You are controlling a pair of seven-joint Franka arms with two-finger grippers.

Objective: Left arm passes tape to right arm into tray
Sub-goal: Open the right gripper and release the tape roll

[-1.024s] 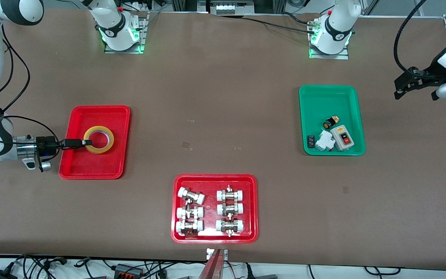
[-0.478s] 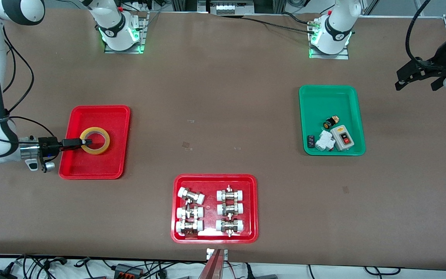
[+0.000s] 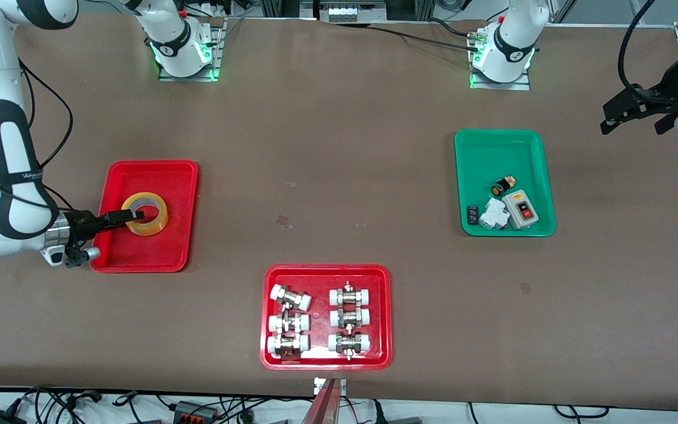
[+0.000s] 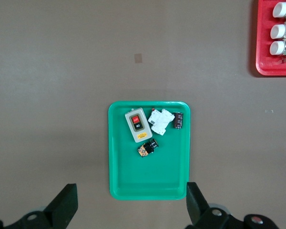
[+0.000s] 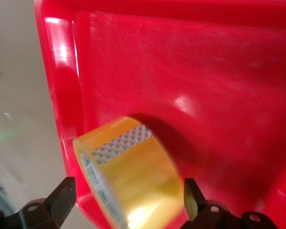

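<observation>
The yellow tape [image 3: 147, 213] lies tilted in the plain red tray [image 3: 165, 176], toward the right arm's end of the table. My right gripper [image 3: 133, 217] reaches in low from that end, its jaws wide open on either side of the roll. In the right wrist view the tape [image 5: 133, 181] leans loose between the fingers [image 5: 62, 200], above the tray floor [image 5: 205, 95]. My left gripper [image 3: 633, 121] is open and empty, held high over the table at the left arm's end, beside the green tray [image 3: 501, 147]. The left wrist view looks down on that green tray [image 4: 148, 176] past my left gripper [image 4: 131, 214].
The green tray holds a grey switch box [image 3: 520, 210] and several small electrical parts. A second red tray [image 3: 327, 271] with metal-and-white pipe fittings sits near the table's front edge. Both arm bases stand along the table's back edge.
My right arm has swung and turned its wrist. The tape has shifted slightly toward the right arm's end and now sits tilted. My left gripper has barely moved.
</observation>
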